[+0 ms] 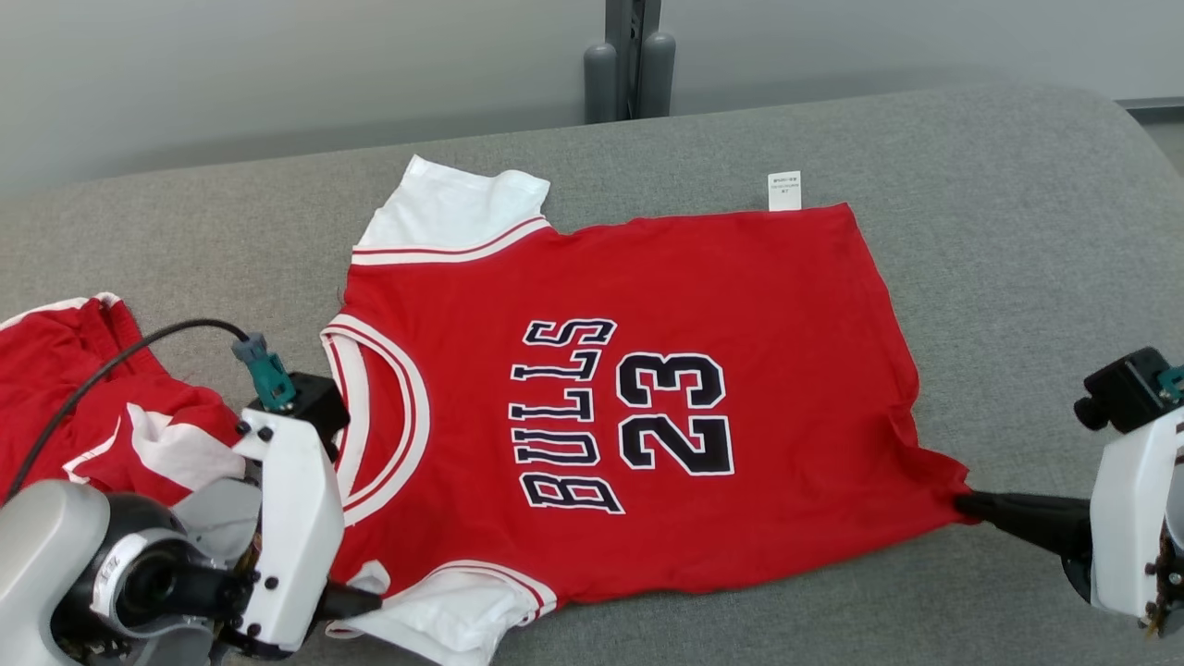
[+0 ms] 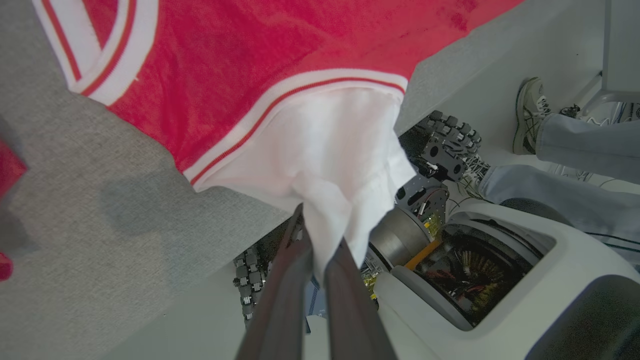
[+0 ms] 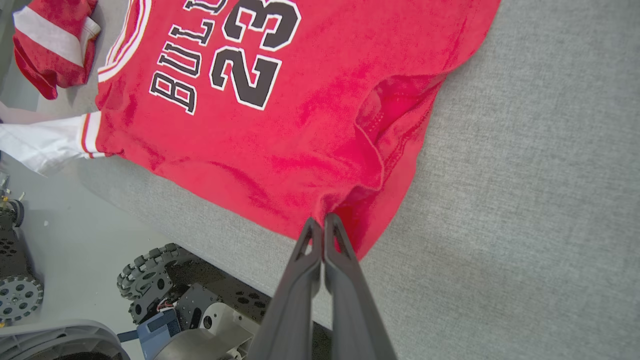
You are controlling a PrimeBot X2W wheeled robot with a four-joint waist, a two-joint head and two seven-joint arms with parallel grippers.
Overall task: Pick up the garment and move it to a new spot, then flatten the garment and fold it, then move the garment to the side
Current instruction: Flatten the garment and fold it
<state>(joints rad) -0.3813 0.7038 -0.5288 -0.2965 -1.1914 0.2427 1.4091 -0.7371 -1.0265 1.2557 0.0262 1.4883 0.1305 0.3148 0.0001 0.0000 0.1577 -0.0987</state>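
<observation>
Red jersey (image 1: 647,388), "BULLS 23" print

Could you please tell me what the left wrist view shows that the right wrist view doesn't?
Left wrist view: the left hand shut on a white sleeve, plus a person's shoe and jeans beyond the table edge. Right wrist view: the right hand shut on the red hem corner, the BULLS 23 lettering, and a second red garment. Both: the red jersey on the grey table.
</observation>
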